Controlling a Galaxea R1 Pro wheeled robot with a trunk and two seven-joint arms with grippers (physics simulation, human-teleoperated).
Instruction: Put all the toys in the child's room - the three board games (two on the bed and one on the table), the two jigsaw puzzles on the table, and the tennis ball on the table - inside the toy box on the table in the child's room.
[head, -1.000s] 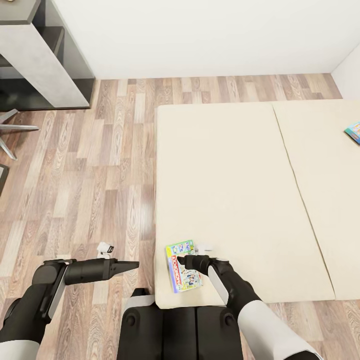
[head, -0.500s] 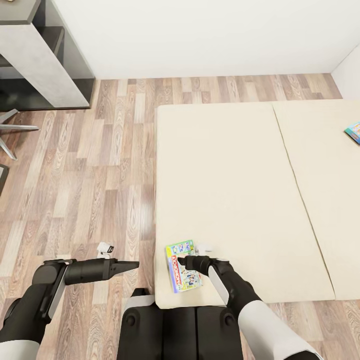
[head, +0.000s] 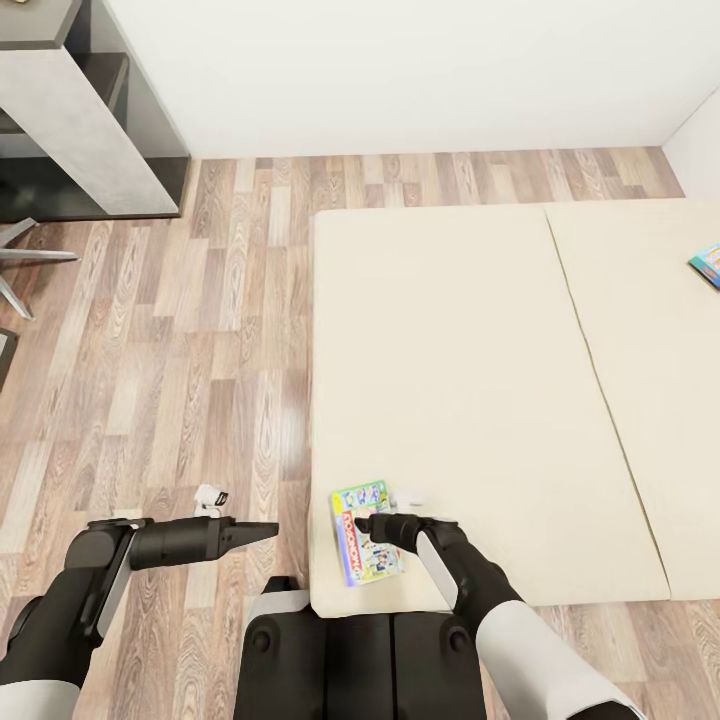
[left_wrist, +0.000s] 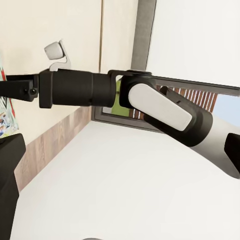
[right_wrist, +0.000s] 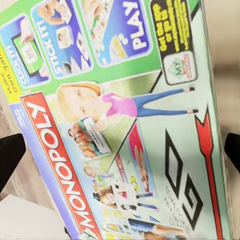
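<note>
A Monopoly board game (head: 352, 560) lies flat at the near left corner of the beige bed (head: 450, 350). My right gripper (head: 362, 522) hovers just over the box's top, open. In the right wrist view the colourful lid (right_wrist: 125, 125) is very close, with dark fingertips (right_wrist: 10, 160) at either side of it. A second board game (head: 707, 263) lies at the bed's far right edge, cut off by the frame. My left gripper (head: 270, 526) is held over the wood floor left of the bed, open and empty. The toy box, jigsaw puzzles and tennis ball are out of view.
Part of the grey table (head: 70, 110) stands at the upper left against the white wall, with chair legs (head: 20, 260) below it. Wood-plank floor (head: 180, 350) lies between table and bed. My base (head: 350, 660) touches the bed's near edge. The right arm (left_wrist: 75, 89) crosses the left wrist view.
My right gripper has stayed nearly still over the Monopoly box. Everything else is as before.
</note>
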